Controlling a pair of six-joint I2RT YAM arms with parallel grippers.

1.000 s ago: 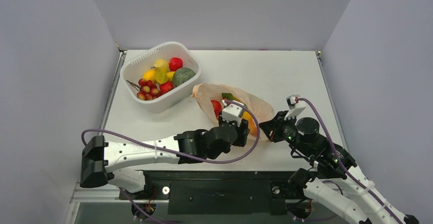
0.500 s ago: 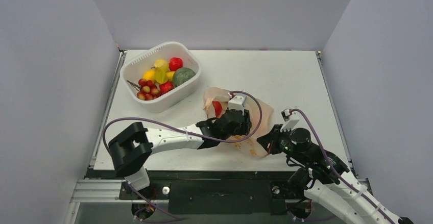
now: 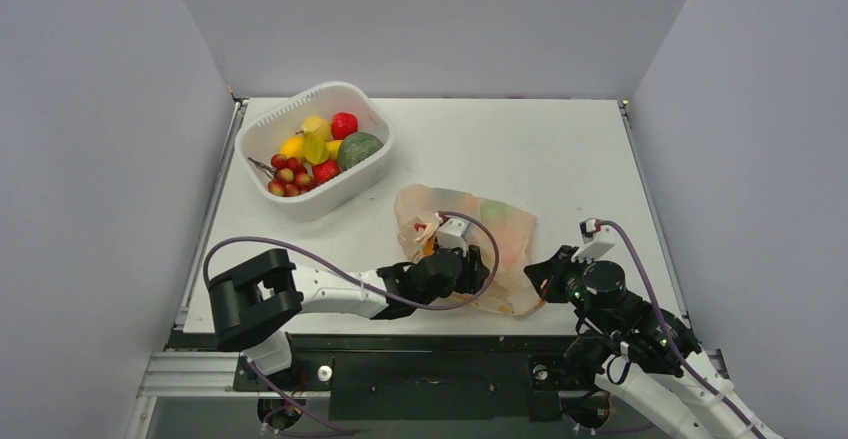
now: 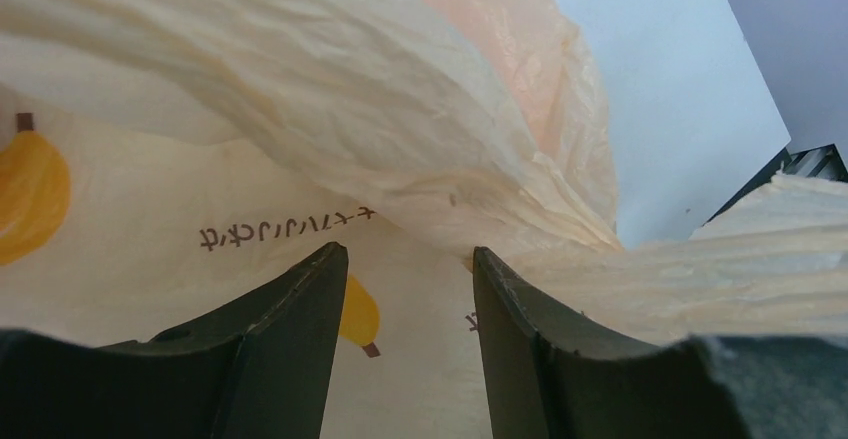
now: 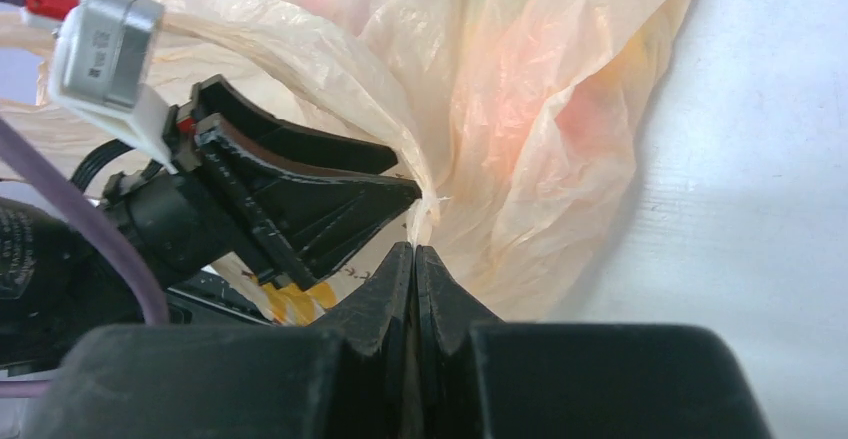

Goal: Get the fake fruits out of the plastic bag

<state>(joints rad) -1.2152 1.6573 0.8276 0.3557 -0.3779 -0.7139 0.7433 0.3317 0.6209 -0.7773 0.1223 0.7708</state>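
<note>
The plastic bag [image 3: 500, 234] lies crumpled near the table's front edge, pale peach with orange prints. Fake fruits show mostly as blurred colour through its film: a green patch [image 3: 493, 211] and a reddish one [image 5: 578, 119]. My left gripper [image 3: 447, 261] sits at the bag's near left side. In the left wrist view its fingers [image 4: 300, 329] stand apart, with printed bag film [image 4: 150, 209] just beyond them and nothing clamped. My right gripper [image 5: 414, 249] is shut on a pinched fold of the bag's near edge. In the top view it [image 3: 541, 279] sits at the bag's near right corner.
A white slotted basket [image 3: 345, 96] stands at the back left. It holds red, yellow and lime fruits [image 3: 308, 154] and a dull dark-green round one [image 3: 359, 148]. Both arm bases [image 3: 250, 299] crowd the front edge. Grey walls close in the table.
The bag has been drawn toward the front edge and its film now mostly covers the fruits. Both grippers have pulled back toward me, the right one still pinching the bag.
</note>
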